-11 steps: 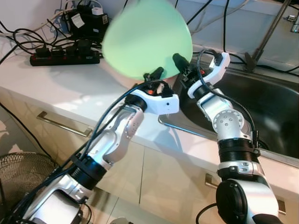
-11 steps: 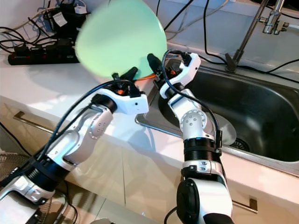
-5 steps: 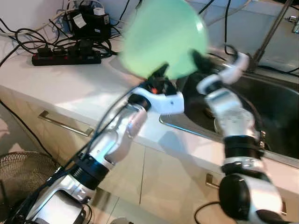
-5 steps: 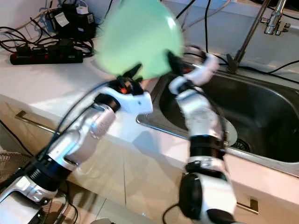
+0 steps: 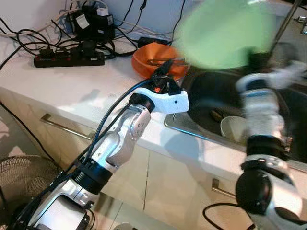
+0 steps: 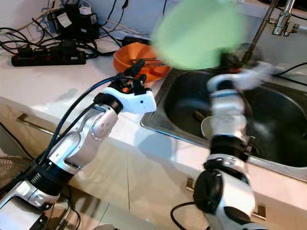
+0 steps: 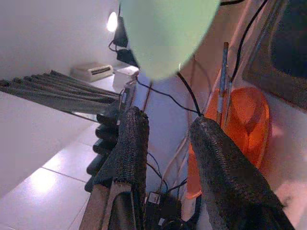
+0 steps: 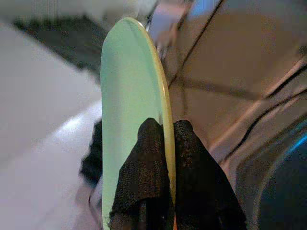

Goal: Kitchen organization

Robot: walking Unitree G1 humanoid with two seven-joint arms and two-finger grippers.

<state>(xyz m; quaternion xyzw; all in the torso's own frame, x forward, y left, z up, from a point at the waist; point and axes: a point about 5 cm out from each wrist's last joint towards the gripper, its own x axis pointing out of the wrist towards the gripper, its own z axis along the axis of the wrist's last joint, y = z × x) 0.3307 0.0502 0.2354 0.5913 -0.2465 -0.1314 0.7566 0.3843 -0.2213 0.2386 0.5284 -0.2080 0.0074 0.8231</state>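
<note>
A pale green plate [image 5: 223, 33] hangs blurred in the air over the steel sink [image 5: 184, 128], held on edge. My right gripper [image 8: 165, 132] is shut on its rim, one black finger on each face. My left gripper [image 5: 165, 72] is open above the counter edge with nothing between its fingers [image 7: 132, 139], and it points at an orange bowl [image 5: 153, 60]. That bowl sits on the white counter beside the sink and holds thin utensils.
A white bowl [image 5: 233, 128] lies in the sink basin, and the faucet [image 5: 280, 24] rises at the back right. A black power strip [image 5: 67, 58] and tangled cables crowd the counter's back left. Drawer fronts with handles lie below, and a fan [image 5: 24, 177] stands on the floor at left.
The green plate has moved right, from over the counter to above the sink, carried by my right gripper alone. My left gripper has let go of it, uncovering the orange bowl.
</note>
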